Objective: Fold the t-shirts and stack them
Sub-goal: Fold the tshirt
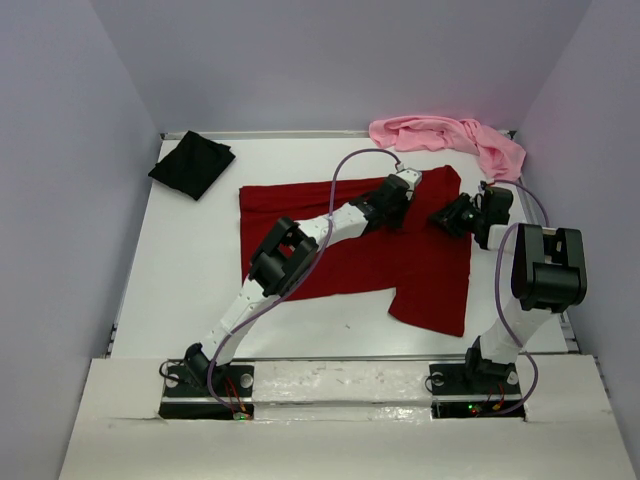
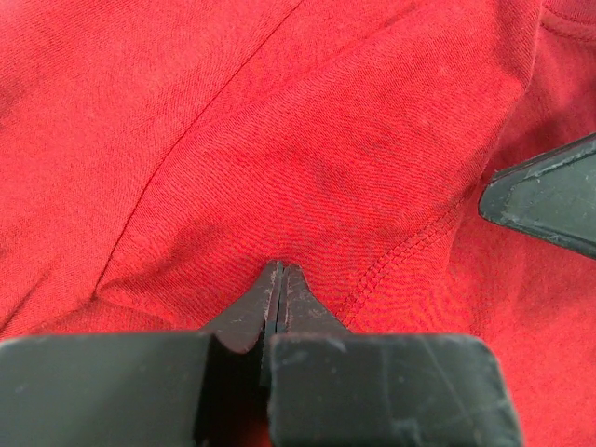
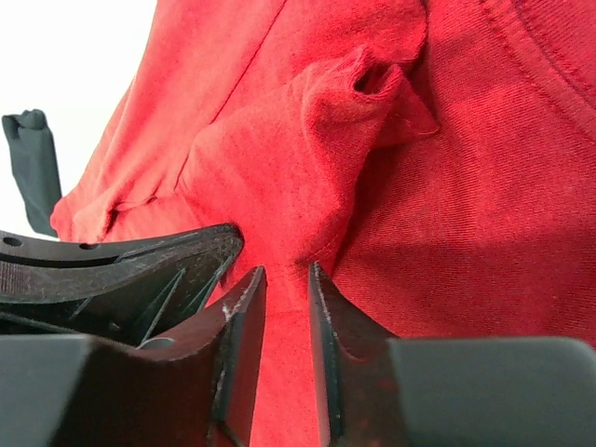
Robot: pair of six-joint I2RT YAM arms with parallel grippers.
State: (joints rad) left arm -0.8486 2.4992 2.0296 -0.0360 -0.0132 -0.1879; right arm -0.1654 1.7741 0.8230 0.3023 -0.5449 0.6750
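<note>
The dark red t-shirt (image 1: 340,250) lies spread across the middle of the table, with one sleeve hanging toward the near right. My left gripper (image 1: 400,212) is down on its far right part. In the left wrist view its jaws (image 2: 279,272) are shut, and red cloth (image 2: 307,158) puckers at their tip. My right gripper (image 1: 442,220) sits just to the right of it. Its jaws (image 3: 287,275) are partly open over a raised ridge of red cloth (image 3: 307,177). The black t-shirt (image 1: 192,163) lies folded at the far left. The light pink t-shirt (image 1: 450,135) lies crumpled at the far right.
The white table (image 1: 190,280) is walled by lavender panels at the left, back and right. The two grippers are almost touching: a right finger (image 2: 549,196) shows in the left wrist view and a left finger (image 3: 121,270) in the right wrist view.
</note>
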